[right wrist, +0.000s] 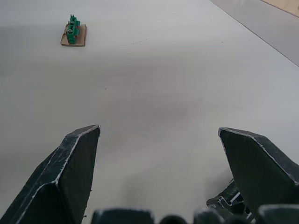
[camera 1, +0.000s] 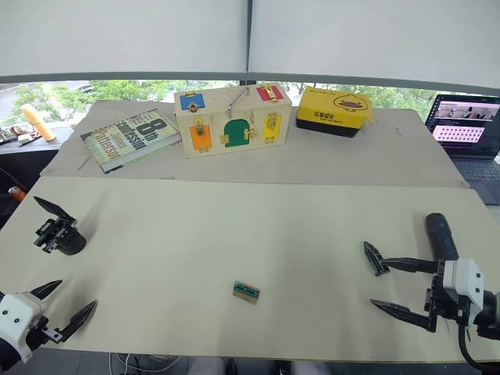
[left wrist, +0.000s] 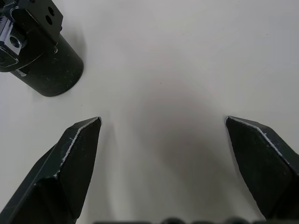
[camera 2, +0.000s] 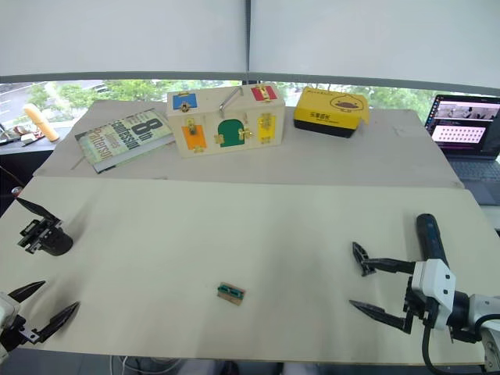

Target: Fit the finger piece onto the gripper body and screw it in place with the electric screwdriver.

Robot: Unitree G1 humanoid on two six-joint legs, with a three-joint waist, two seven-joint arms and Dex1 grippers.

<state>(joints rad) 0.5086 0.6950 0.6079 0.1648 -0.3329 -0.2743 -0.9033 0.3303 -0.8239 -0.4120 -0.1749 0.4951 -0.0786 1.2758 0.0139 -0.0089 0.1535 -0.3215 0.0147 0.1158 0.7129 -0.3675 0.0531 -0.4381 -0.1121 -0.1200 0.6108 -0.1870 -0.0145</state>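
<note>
The gripper body, a chunky black block with one pointed finger sticking up, lies at the table's left edge; it also shows in the left wrist view. My left gripper hangs open just in front of it, empty. On the right lies the finger piece, a small black claw. Beside it my right gripper is open, its far fingertip held well above the piece. The electric screwdriver, a dark cylinder, rests on the table just behind that gripper.
A small green-and-tan block lies near the front middle of the table. At the back stand a wooden lock box, a book and a yellow case. A laptop sits at the far right.
</note>
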